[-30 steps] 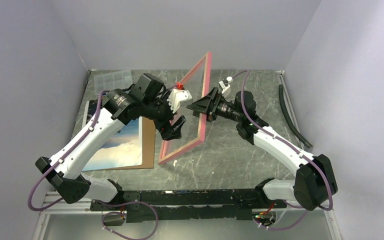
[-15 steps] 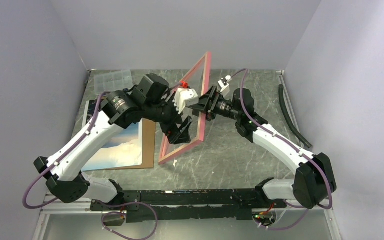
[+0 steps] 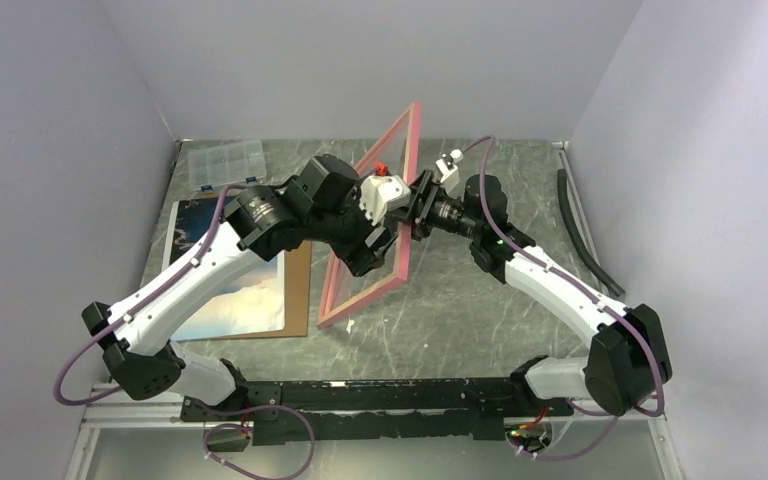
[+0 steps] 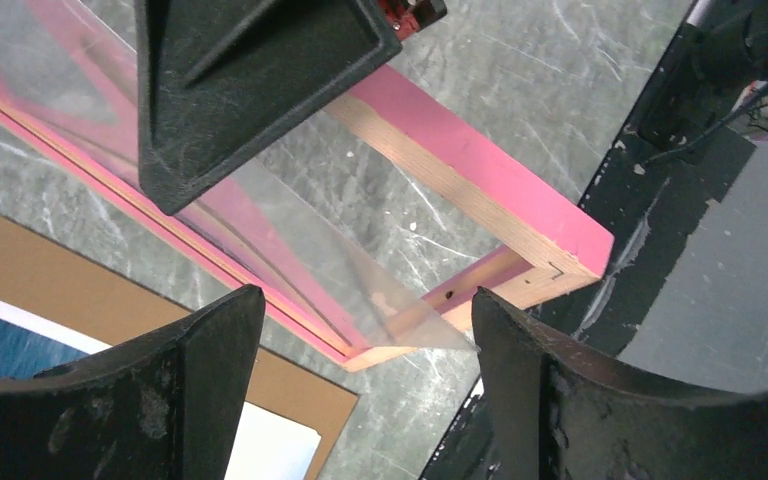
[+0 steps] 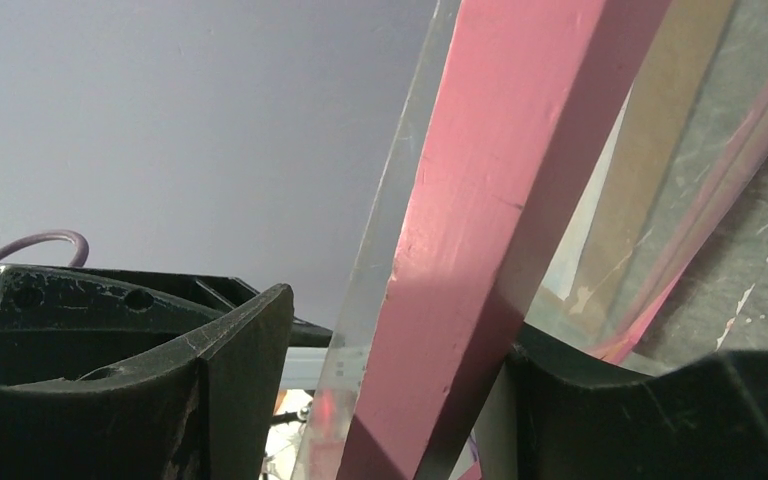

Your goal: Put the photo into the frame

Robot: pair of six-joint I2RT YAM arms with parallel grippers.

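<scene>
The pink frame (image 3: 365, 298) stands tilted on its lower edge at mid-table. Its tan wood shows in the left wrist view (image 4: 460, 150). A clear pane (image 4: 430, 315) pokes out of it at the lower corner. My right gripper (image 3: 407, 207) straddles the frame's right bar (image 5: 500, 150) and holds it up, with the pane's edge also between its fingers (image 5: 400, 320). My left gripper (image 3: 365, 252) is open and empty, close to the frame's left face (image 4: 360, 310). The photo (image 3: 230, 290) lies picture up on a brown backing board (image 3: 298, 290) at the left.
A clear plastic organiser box (image 3: 225, 160) sits at the back left. A black strip (image 3: 582, 225) lies along the right wall. Grey walls close in three sides. The arms' black base rail (image 3: 380, 395) runs along the near edge.
My left arm has swung right and forward, bringing its open gripper up against the frame. The right gripper and the frame have barely moved.
</scene>
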